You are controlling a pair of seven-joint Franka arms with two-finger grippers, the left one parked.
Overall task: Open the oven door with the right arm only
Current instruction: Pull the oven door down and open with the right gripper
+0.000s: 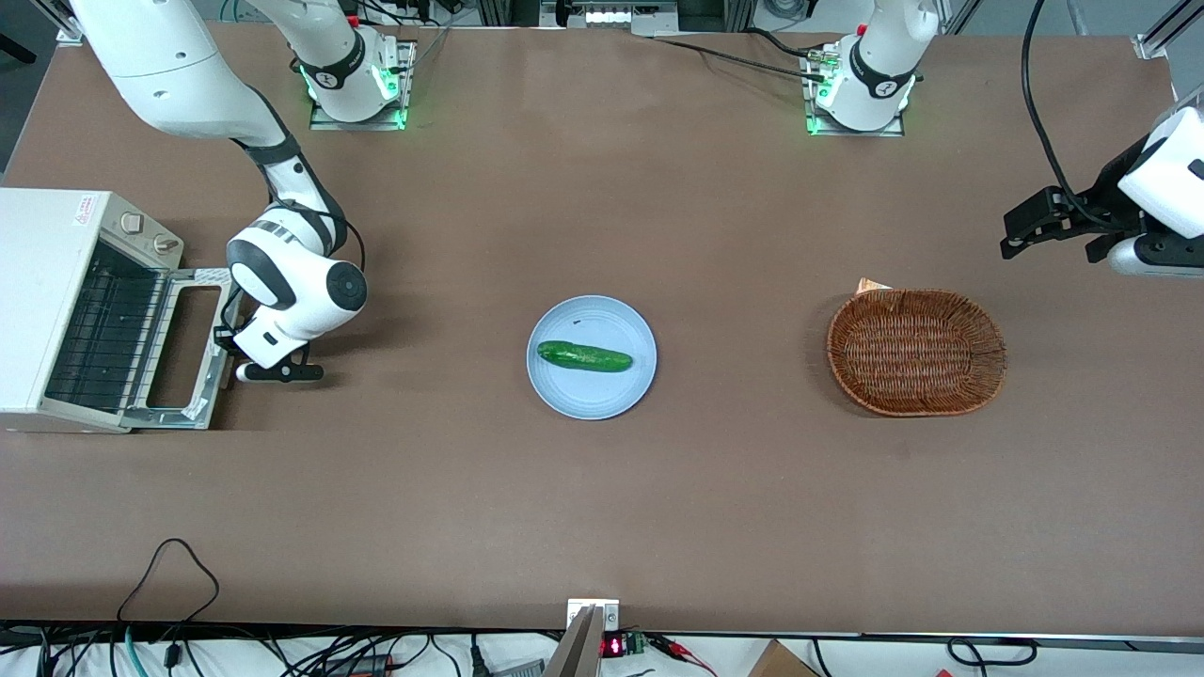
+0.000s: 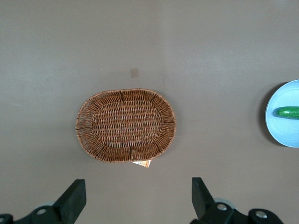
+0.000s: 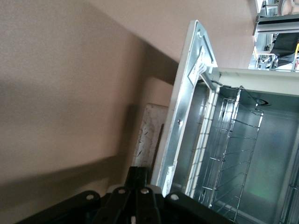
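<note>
Front view: oven door (image 1: 186, 346) folded down nearly flat in front of oven (image 1: 56, 310), long edge running toward and away from camera, gripper (image 1: 230, 331) low at door's outer edge by handle, fingers hidden but shut.

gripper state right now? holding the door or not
gripper: at the outer edge of the opened oven door; it is shut and not gripping the door.
</note>
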